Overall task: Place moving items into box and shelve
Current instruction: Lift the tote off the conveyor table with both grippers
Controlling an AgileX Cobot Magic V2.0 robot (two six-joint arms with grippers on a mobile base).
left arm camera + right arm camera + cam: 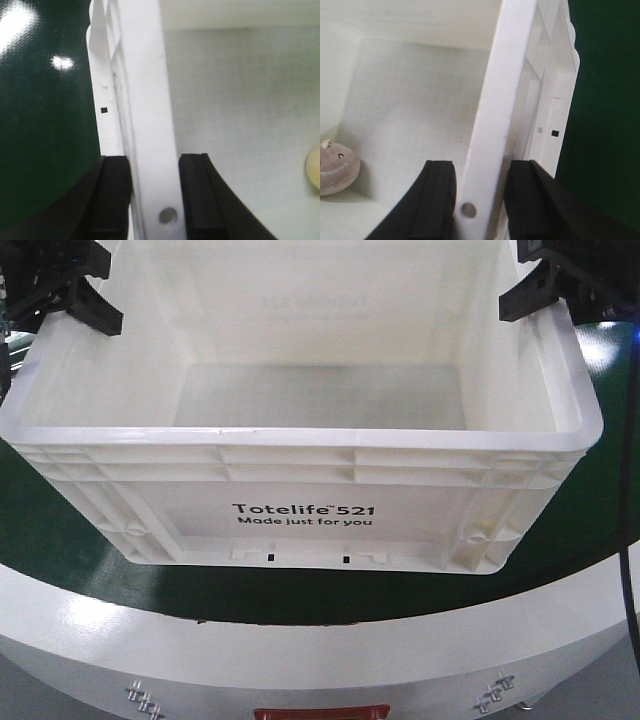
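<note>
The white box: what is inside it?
A pink plush toy in a corner and a pale yellow object, cropped. The box's near wall hides both in the front view.

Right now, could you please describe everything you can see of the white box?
The white box is an open-topped plastic crate with ribbed outer walls, printed Totelife 521, upright over the green surface. The left gripper and right gripper each clamp a side wall. A pink plush lies inside.

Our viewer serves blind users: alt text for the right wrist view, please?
The right gripper grips the white box by its side wall, black fingers either side. Inside, a pinkish plush toy lies in a corner; dark green surface shows outside.
</note>
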